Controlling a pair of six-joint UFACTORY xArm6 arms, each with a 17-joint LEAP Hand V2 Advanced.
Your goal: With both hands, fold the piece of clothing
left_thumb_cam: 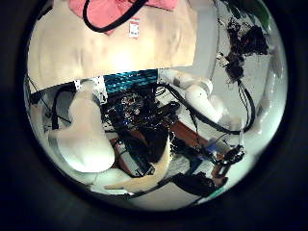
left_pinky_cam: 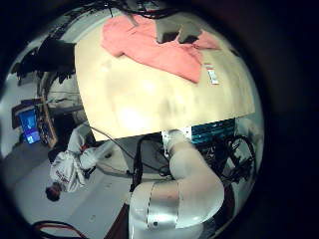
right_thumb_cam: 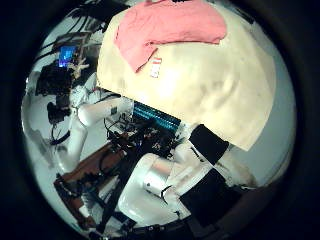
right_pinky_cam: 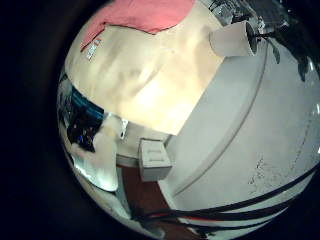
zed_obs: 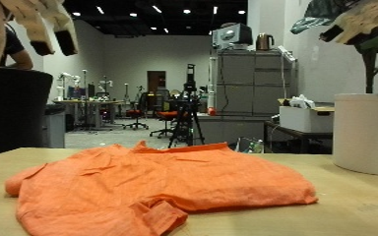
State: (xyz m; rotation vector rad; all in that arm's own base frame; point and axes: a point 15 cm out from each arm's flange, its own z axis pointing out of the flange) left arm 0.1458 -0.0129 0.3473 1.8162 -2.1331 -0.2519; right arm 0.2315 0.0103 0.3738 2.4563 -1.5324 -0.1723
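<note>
An orange short-sleeved shirt lies spread and slightly rumpled on the light wooden table. My left hand hangs high above the shirt's side, with its fingers relaxed and holding nothing. My right hand is high above the other side, near the white pot, also with relaxed fingers and empty. The shirt also shows on the table in the left little finger side palm view, the left thumb side palm view, the right little finger side palm view and the right thumb side palm view. All of them see it from far off.
A tall white plant pot stands on the table beside the shirt, under my right hand. It also shows in the right little finger side palm view. A white and red label lies on the table near the shirt.
</note>
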